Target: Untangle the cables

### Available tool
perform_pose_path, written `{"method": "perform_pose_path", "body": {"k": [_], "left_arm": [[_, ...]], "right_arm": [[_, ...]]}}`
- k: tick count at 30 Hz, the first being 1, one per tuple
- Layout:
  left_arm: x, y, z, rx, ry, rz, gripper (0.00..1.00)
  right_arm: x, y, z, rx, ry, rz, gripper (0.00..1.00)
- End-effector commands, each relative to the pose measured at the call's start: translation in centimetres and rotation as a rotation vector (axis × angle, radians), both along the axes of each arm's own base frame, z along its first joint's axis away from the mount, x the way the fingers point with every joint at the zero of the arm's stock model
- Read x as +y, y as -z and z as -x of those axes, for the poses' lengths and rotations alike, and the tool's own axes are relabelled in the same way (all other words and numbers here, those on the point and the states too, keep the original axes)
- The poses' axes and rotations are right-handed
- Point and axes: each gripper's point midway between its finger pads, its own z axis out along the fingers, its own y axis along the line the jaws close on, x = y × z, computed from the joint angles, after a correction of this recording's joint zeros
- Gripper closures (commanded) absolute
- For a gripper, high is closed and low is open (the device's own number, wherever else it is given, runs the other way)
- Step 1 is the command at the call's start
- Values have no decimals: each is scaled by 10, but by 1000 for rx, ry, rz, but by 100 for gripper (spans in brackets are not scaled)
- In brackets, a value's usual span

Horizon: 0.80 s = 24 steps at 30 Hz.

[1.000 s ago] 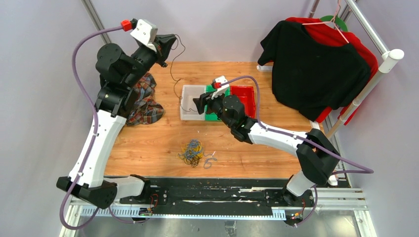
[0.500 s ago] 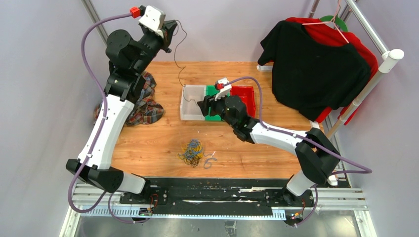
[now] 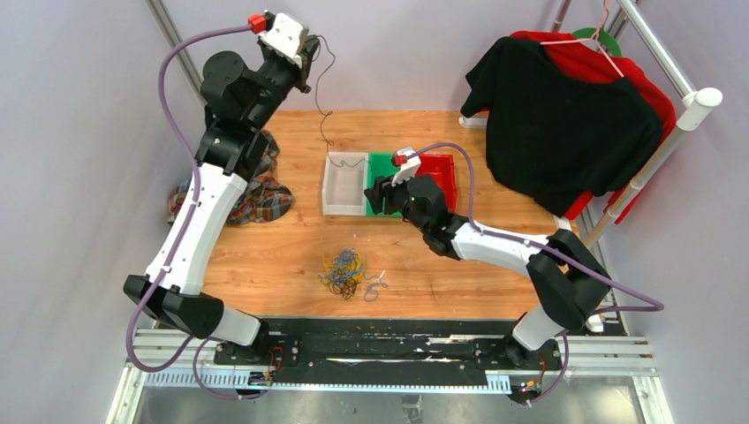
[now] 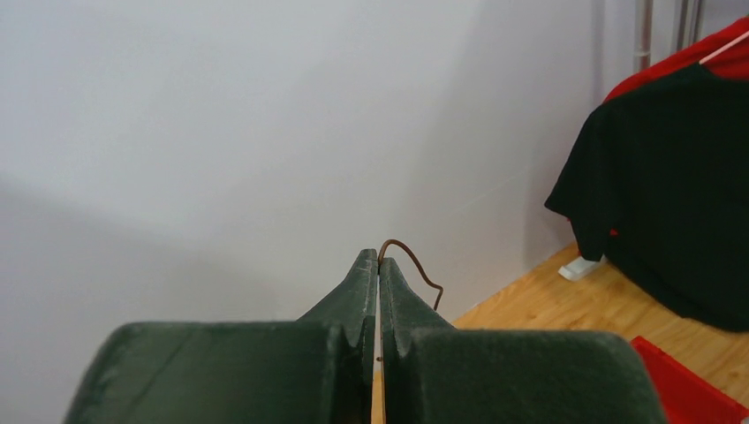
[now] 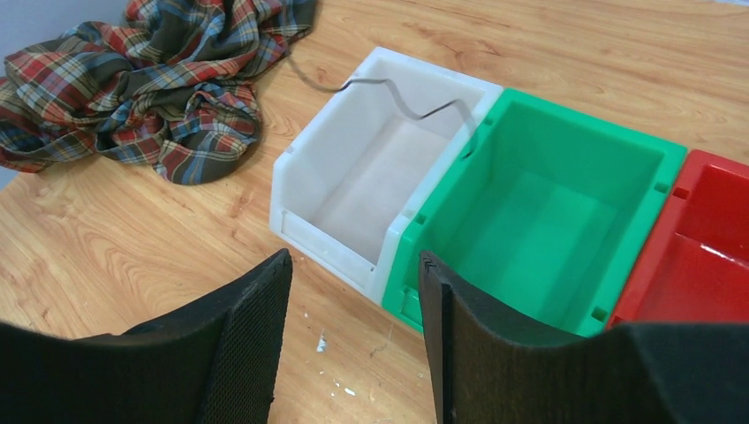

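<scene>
Left gripper (image 4: 378, 274) jaws pinched shut on one dark cable (image 4: 408, 250); right gripper (image 5: 353, 265) jaws apart, empty.
Cable is held high beyond the white bin (image 5: 331, 243), its lower end crossing the bin's far side. Right gripper hovers above the bin's near-right corner. The cable tangle (image 3: 343, 272) lies on open desk (image 3: 265, 256), well nearer than the bin.

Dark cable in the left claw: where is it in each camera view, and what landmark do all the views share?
Top external: dark cable hangs from the left claw, upper left of centre, down to the white bin.
Left wrist: dark cable curls out of the shut claw tips, centre.
Right wrist: dark cable crosses the white bin's far side, upper centre.
Shared landmark: the red bin.
</scene>
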Motion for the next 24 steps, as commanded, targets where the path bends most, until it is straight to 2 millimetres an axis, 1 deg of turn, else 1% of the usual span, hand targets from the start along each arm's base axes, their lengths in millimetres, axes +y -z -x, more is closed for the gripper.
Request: {"method": "perform_pose_path", "body": {"k": [1, 4, 6, 14, 17, 19, 22, 24], "left_arm": [[3, -8, 1, -54, -34, -35, 100], [2, 1, -3, -36, -39, -54, 100], [-1, 14, -6, -3, -34, -71, 100], [-21, 80, -18, 116, -11, -165, 100], [-33, 107, -23, 191, 12, -186, 100], [-40, 120, -26, 229, 26, -196, 100], [-48, 130, -31, 253, 36, -212, 100], [-49, 136, -37, 263, 28, -226, 100]], "right_arm": [[-16, -6, -4, 7, 36, -29, 46], [-21, -3, -5, 15, 46, -29, 47], [-24, -2, -4, 16, 50, -26, 47], [-38, -1, -1, 21, 71, -26, 48], [-44, -1, 1, 22, 84, -31, 48], [-48, 0, 3, 24, 93, -35, 48], [-52, 1, 4, 25, 102, -36, 49], [-55, 2, 4, 25, 108, -35, 49]]}}
